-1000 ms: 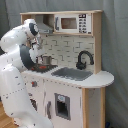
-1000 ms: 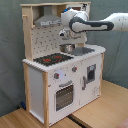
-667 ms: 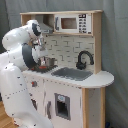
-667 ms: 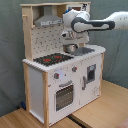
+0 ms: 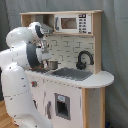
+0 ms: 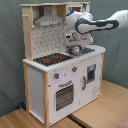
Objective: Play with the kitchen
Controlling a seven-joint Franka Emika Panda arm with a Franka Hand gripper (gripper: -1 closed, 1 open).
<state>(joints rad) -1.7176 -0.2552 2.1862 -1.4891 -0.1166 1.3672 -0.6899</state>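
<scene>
The kitchen is a white and pale-wood toy unit seen in both exterior views. It has a black stovetop, a grey sink and a black faucet. My gripper reaches down over the counter between stovetop and sink. It is shut on a small metal pot, held at about counter height beside the sink. The white arm hides the stovetop in the first exterior view.
A grey hood and a toy microwave sit on the upper shelf above the gripper. The oven door below is closed. The kitchen stands on a wooden table, with a grey curtain behind.
The gripper and the pot have shifted together away from the stovetop toward the sink. The rest of the kitchen has not moved.
</scene>
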